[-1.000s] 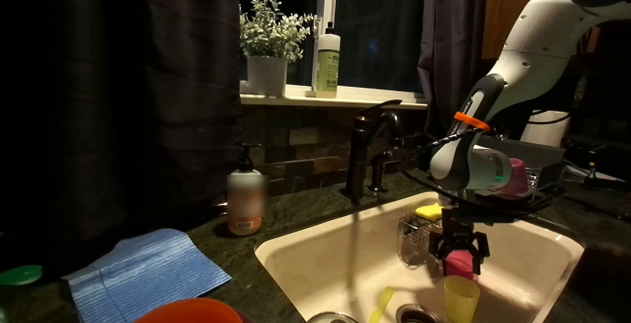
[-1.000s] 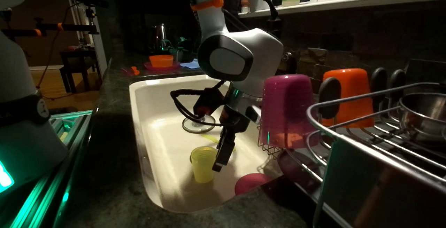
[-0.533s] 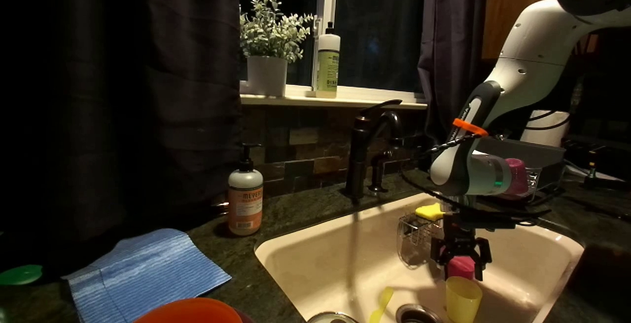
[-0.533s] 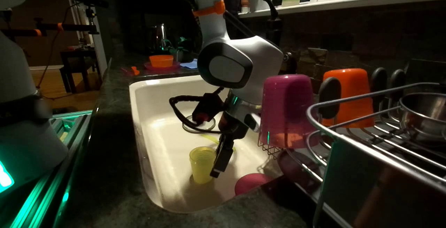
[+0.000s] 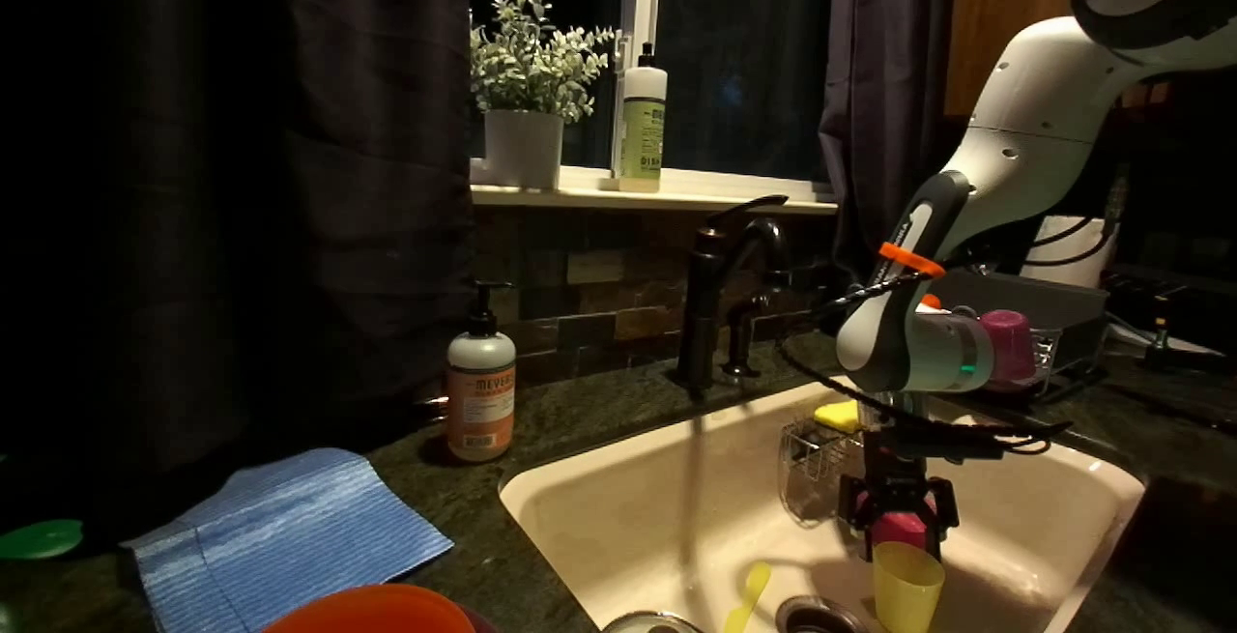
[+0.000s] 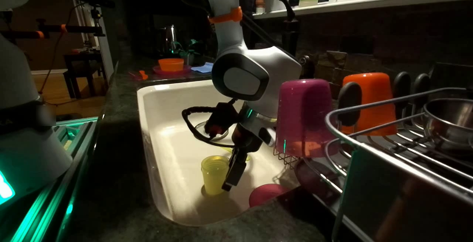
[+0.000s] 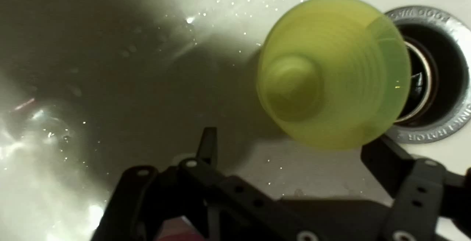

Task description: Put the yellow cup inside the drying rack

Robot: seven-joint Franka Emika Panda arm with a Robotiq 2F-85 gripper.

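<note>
I brought my gripper (image 5: 901,548) down, its tips dropping level with the rim of the yellow cup (image 5: 908,592) at lower right in an exterior view. There, at the right of the frame, more of a pink cup (image 5: 1010,345) came clear and less of the yellow sponge (image 5: 837,417) showed. My arm (image 6: 230,37) sank in both exterior views.

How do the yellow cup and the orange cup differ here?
The yellow cup stands mouth up, while the orange cup is upside down. The yellow cup is down in the sink; the orange cup is up in the drying rack. Both are tumblers that narrow toward the base.
</note>
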